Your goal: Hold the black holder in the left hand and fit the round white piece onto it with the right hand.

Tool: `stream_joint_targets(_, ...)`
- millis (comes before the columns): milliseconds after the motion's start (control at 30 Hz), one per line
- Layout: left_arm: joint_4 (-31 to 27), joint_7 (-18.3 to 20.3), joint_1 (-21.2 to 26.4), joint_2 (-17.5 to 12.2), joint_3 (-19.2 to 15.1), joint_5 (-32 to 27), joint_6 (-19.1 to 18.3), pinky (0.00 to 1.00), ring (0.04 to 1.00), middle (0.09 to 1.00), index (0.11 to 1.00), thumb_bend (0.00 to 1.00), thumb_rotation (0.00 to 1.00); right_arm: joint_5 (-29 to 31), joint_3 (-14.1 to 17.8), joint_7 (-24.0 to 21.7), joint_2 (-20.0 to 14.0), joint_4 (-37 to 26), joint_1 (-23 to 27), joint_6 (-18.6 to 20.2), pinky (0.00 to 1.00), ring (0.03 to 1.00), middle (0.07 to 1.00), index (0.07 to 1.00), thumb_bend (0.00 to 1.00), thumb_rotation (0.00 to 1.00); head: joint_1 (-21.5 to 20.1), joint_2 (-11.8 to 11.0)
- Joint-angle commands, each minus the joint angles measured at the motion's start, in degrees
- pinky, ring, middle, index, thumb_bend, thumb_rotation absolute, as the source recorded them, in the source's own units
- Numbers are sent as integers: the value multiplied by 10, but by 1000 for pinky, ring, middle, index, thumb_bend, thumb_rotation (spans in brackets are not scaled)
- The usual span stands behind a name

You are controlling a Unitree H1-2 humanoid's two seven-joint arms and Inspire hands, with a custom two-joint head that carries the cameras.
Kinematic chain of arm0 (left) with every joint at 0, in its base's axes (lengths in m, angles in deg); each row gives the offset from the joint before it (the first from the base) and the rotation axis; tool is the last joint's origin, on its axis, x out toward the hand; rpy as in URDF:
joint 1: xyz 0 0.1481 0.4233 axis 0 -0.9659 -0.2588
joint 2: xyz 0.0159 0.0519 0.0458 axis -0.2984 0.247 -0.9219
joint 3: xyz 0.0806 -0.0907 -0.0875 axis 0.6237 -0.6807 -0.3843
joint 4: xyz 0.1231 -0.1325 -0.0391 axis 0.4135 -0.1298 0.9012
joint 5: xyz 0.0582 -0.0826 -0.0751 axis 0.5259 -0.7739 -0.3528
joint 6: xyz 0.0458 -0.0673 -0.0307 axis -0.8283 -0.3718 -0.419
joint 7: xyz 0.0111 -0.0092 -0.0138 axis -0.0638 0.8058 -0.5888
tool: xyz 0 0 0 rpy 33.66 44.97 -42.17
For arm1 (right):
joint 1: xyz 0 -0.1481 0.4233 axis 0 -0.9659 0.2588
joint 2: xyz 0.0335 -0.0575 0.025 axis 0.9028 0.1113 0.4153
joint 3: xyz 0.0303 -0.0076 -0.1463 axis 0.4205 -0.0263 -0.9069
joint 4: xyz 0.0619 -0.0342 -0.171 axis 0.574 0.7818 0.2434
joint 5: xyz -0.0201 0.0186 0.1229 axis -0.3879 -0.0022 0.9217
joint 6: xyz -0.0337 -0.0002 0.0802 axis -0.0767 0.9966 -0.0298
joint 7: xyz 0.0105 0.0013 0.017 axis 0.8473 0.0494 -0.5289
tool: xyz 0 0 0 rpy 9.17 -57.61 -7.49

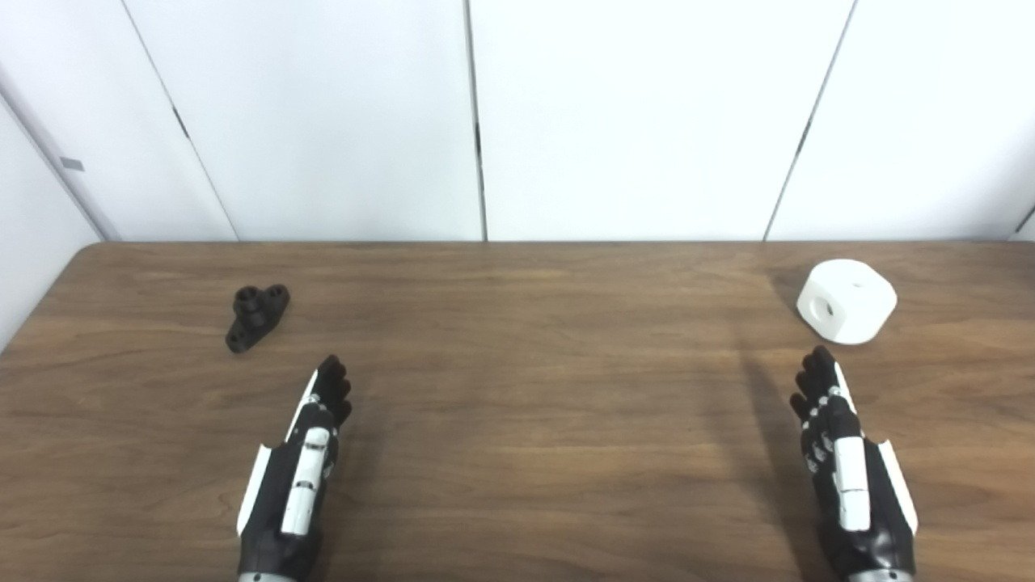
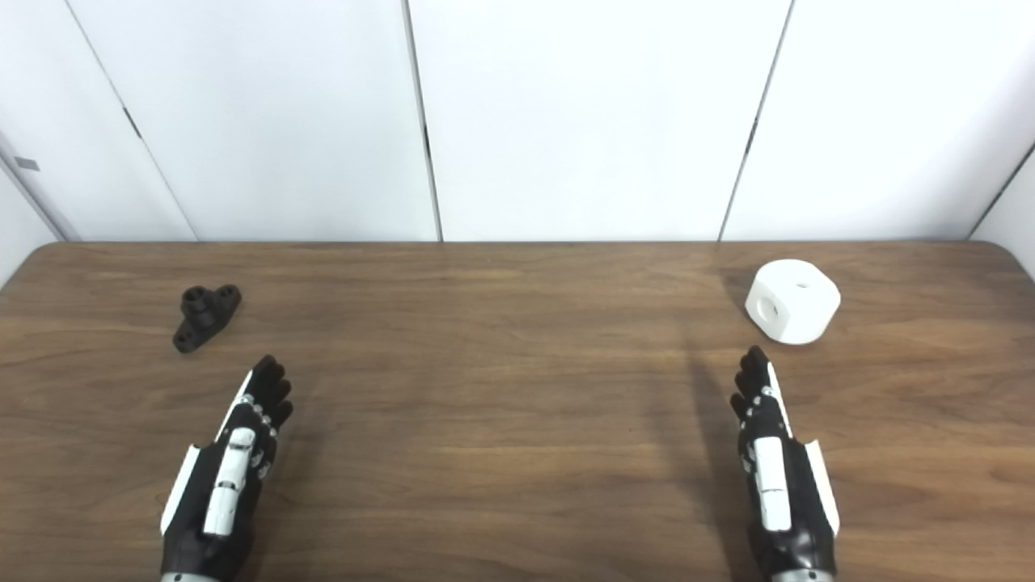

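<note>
The black holder lies on the wooden table at the far left, a small flat bracket with a raised boss. The round white piece sits at the far right, a chunky block with holes in its side and top. My left hand hovers over the table near the front, below and to the right of the holder, fingers stretched forward, holding nothing. My right hand is likewise extended and empty, just short of the white piece.
White wall panels rise straight behind the table's back edge. The table's left edge slants in at the far left, and its rounded right corner shows in the right eye view.
</note>
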Motion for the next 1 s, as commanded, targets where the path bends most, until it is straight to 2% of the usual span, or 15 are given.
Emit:
stream_joint_targets(0, -36, -7, -57, 5, 1, 7, 6, 1000, 1000, 1000, 1000, 307, 835, 0, -9, -5, 15, -33, -125, -20, 1000, 1000, 1000, 1000, 541, 1000, 0, 1)
stream_joint_targets(200, -45, -8, -59, 5, 0, 7, -4, 1000, 1000, 1000, 1000, 319, 776, 1, -9, -8, 12, -34, -129, -24, 1000, 1000, 1000, 1000, 542, 1000, -1, 7)
stream_joint_targets(333, -44, -5, -58, 1, 2, 13, 0, 1000, 1000, 1000, 1000, 299, 772, 5, -8, -8, 13, -35, -130, -23, 1000, 1000, 1000, 1000, 563, 1000, -1, 7)
stream_joint_targets(500, -47, -4, -59, 1, 4, 21, -1, 1000, 1000, 1000, 1000, 294, 772, 8, -7, -8, 13, -38, -133, -23, 1000, 1000, 1000, 1000, 533, 1000, 17, 8)
stream_joint_targets(633, -44, -5, -63, 5, 9, 33, 9, 1000, 1000, 1000, 1000, 268, 774, 17, -3, -16, 4, -29, -134, -33, 1000, 1000, 1000, 1000, 521, 1000, 54, 0)
stream_joint_targets(800, -40, -10, -66, 12, 13, 46, 11, 1000, 1000, 1000, 1000, 340, 768, 20, 5, -21, 0, -19, -133, -33, 1000, 1000, 1000, 1000, 542, 1000, 93, -7)
stream_joint_targets(967, -34, -13, -70, 17, 22, 63, 20, 1000, 1000, 1000, 997, 353, 768, 19, 11, -27, -3, -15, -134, -26, 1000, 1000, 1000, 1000, 565, 1000, 136, -22)
